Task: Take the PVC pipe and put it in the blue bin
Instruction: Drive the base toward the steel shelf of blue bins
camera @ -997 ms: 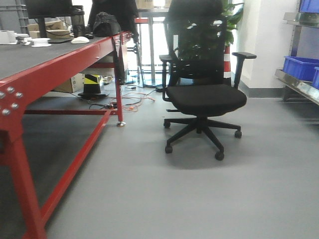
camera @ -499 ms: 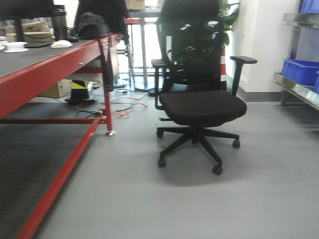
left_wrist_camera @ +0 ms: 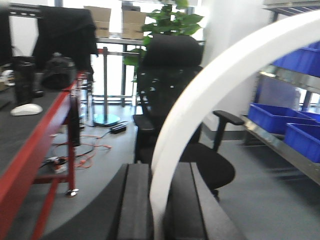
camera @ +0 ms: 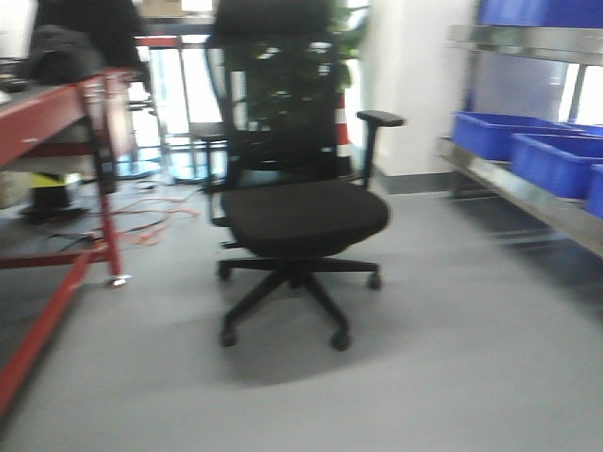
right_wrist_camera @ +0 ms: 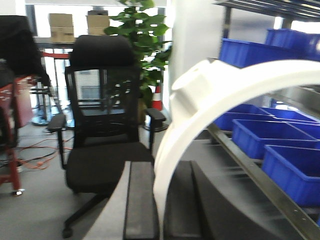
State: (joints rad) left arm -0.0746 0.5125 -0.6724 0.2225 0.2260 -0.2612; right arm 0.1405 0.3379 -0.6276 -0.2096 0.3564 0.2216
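Swung rightward since a second ago, sliding the chair (camera: 297,212) leftward in the front view, squeezing the bench (camera: 47,105) to the far left edge and bringing the bins (camera: 546,165) into plain sight. Closest in: left gripper (left_wrist_camera: 159,170) clenched on a white curved pipe (left_wrist_camera: 200,95), pinched between both fingers and arching up and away to their right. Likewise right gripper (right_wrist_camera: 160,165), clamped on a pipe (right_wrist_camera: 225,85) of the same sort, rising to a collared end above the fingers, then sweeping off to the right. Cannot tell whether one pipe or two. Probably light, stiff and smooth-skinned, so prone to swivelling in a narrow pinch; best held as now, across the plain wall of the curve, not at the collar. Beyond the grippers, straight ahead, chair blocking part of the floor; left of it, bench. Farthest, ahead and to the right of both grippers, bins in a row on a steel shelf (camera: 490,179), well apart from the pipe. Not yet placed; open bin top needed beneath the grippers before letting go.
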